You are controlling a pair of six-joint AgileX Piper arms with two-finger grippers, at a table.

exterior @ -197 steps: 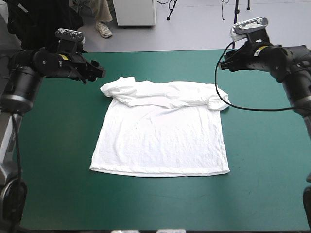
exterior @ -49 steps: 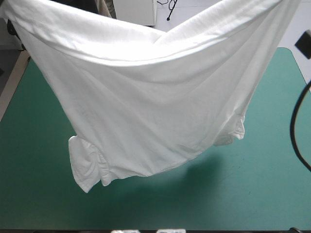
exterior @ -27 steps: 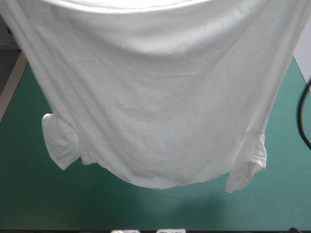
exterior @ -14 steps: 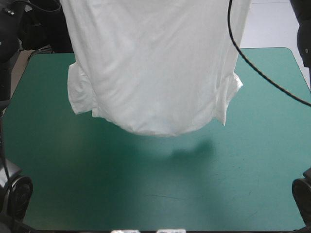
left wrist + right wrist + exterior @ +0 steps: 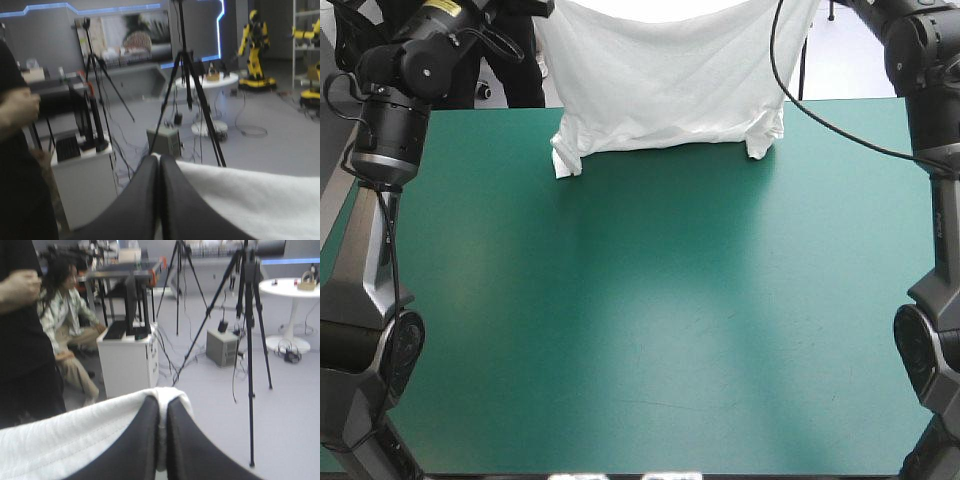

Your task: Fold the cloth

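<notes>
Left pincer (image 5: 160,163) and right pincer (image 5: 163,407) each clamp the top edge of the T-shirt (image 5: 665,85), which hangs over the table's (image 5: 640,320) far edge. Best to lower both evenly, cloth taut, so it lands flat.

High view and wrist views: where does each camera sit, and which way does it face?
High view: above and behind the robot, facing forward and down at the table; left arm and right arm enter from the sides.
Left wrist view: above the raised left wrist, facing level into the room; left end effector shut on the T-shirt.
Right wrist view: likewise above the right wrist; right end effector shut on the T-shirt.
Shared: all three show the T-shirt.
</notes>
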